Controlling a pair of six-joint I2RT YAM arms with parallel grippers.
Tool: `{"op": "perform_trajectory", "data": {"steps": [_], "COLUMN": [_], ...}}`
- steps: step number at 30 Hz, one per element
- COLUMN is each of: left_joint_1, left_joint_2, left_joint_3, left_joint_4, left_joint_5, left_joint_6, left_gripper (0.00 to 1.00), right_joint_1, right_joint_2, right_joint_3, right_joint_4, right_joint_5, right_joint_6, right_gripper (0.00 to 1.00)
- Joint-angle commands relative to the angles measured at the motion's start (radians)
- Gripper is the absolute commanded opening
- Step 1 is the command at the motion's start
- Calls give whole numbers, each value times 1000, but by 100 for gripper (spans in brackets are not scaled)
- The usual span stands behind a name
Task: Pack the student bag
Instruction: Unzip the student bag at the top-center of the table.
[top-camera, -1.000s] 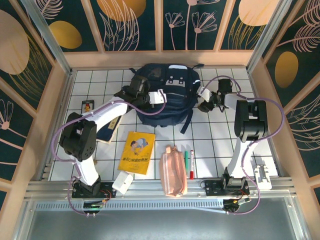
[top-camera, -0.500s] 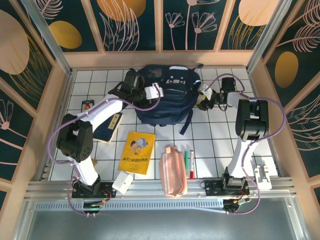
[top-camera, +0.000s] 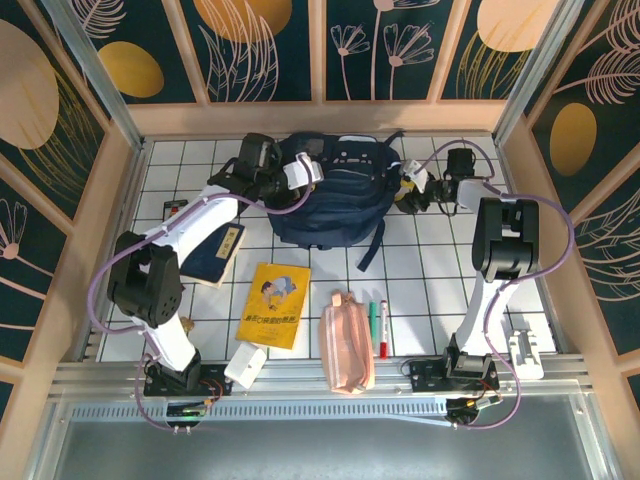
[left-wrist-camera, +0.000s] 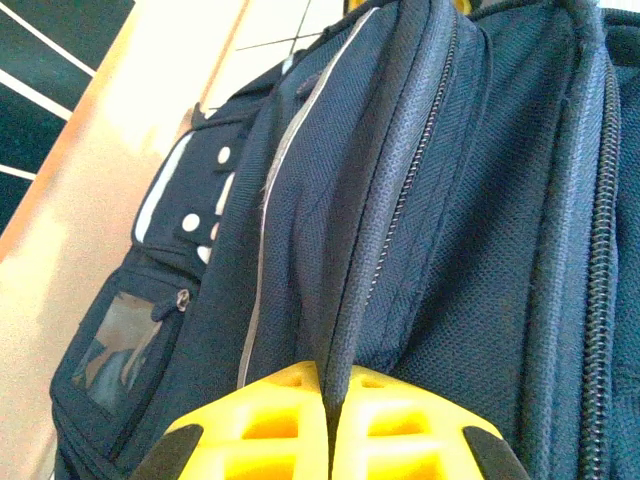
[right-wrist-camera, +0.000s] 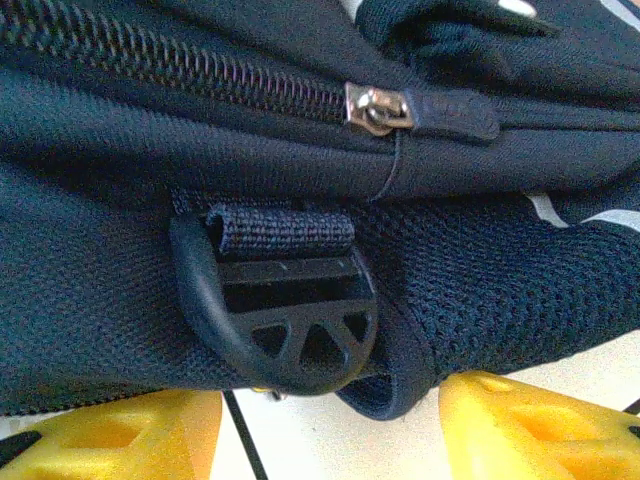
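The student bag (top-camera: 330, 205), a large navy backpack, lies at the back middle of the tiled table. My left gripper (top-camera: 308, 168) is at its upper left part. In the left wrist view this gripper (left-wrist-camera: 338, 405) is shut on a raised fold of the student bag (left-wrist-camera: 450, 200) beside a closed zipper. My right gripper (top-camera: 408, 192) is at the bag's right side. In the right wrist view its yellow fingers (right-wrist-camera: 540, 430) stand apart and open just below a black strap buckle (right-wrist-camera: 280, 320) on the student bag (right-wrist-camera: 100, 290), with bare table between them.
In front of the bag lie a yellow book (top-camera: 272, 305), a pink pouch (top-camera: 345, 342), a green marker (top-camera: 372, 322) and a red marker (top-camera: 382, 332). A dark notebook (top-camera: 215, 255) lies under the left arm. Wooden walls enclose the table.
My left gripper has moved up and slightly toward the back, drawing the bag's fabric with it, and the bag has shifted toward the back wall. My right gripper followed a little to the back.
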Motion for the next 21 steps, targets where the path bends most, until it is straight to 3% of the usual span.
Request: {"op": "perform_trajectory", "data": {"steps": [1,4,8,11,17,21], "left_joint_1": [16,30,31,31,30,31], "left_joint_2": [-77,-80,-77,-75,-75,-76], "left_joint_3": [52,52,52,47,58,53], "left_joint_4": [160,181,186,193,191,185], "left_joint_5": [117,124,130,145,152,146], "left_joint_6": [-77,-114,-127,-138,-145,-143], "left_gripper": [0,0,0,0,0,0], "right_joint_1": [8,4,-6,6,57,51], "right_joint_2": [12,17,-6,-54,28,19], "right_joint_3": [3,12,22,-71,52,37], "right_joint_4": [-38,-41,-63,73,-118,-100], "right_joint_5": [24,56,-32,-72,3,-45], "right_joint_6": [-5,71,234,296,132,67], "right_gripper": [59,59,59,61,57,37]}}
